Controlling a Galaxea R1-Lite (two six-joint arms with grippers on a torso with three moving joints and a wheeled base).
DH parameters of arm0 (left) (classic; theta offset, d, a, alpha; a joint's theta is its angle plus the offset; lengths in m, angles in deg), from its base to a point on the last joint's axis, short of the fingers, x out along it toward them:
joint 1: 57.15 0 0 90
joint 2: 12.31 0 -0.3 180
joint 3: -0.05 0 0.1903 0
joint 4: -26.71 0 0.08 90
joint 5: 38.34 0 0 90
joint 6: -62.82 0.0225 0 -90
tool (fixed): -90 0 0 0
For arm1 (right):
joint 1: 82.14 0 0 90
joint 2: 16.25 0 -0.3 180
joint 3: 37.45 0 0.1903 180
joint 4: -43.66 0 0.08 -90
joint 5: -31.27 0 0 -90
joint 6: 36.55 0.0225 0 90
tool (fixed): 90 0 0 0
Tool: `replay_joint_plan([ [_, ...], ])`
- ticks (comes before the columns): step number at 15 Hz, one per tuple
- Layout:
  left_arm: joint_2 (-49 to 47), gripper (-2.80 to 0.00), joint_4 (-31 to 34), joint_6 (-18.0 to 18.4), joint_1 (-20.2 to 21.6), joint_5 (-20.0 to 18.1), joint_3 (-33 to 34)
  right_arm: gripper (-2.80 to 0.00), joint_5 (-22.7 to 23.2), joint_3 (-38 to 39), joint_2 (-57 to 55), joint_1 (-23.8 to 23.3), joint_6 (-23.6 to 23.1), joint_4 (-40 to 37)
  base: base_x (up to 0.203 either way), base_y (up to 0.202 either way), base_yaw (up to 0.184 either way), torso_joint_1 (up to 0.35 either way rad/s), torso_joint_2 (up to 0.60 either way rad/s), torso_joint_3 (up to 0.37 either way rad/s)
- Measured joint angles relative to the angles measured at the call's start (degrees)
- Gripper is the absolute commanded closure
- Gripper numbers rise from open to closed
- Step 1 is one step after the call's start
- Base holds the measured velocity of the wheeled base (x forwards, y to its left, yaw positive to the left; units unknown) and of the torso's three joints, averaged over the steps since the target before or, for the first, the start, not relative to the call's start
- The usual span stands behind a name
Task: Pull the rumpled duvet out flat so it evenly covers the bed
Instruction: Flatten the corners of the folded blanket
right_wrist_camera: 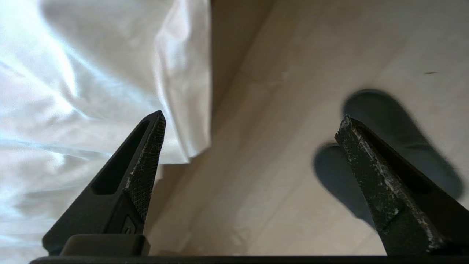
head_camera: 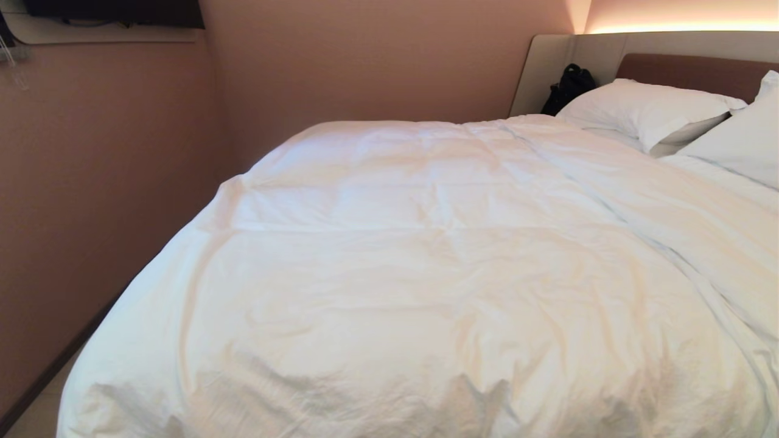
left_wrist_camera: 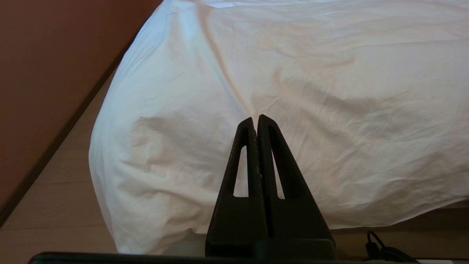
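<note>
— Where is the duvet?
— Spread over the bed, running lengthwise toward the headboard, its near edge hanging at the long side.
— What's around it?
— Two pillows, a black bag beside them, a wall close alongside.
— The grippers?
— Left gripper: jaws shut, empty. Right gripper: jaws wide, holding nothing, above the floor beside the duvet's corner.
</note>
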Motion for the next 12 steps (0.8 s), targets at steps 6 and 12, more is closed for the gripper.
replay_joint_plan([
  [6,0.0,0.00,0.0,0.0,0.0,0.0,0.0,-2.80,5.8,0.0,-0.9,1.4,0.5,-1.8,0.000,0.000,0.000,0.000,0.00,0.000],
  [12,0.0,0.00,0.0,0.0,0.0,0.0,0.0,-2.80,9.1,0.0,-1.3,2.9,-0.3,-1.8,0.000,0.000,0.000,0.000,0.00,0.000],
])
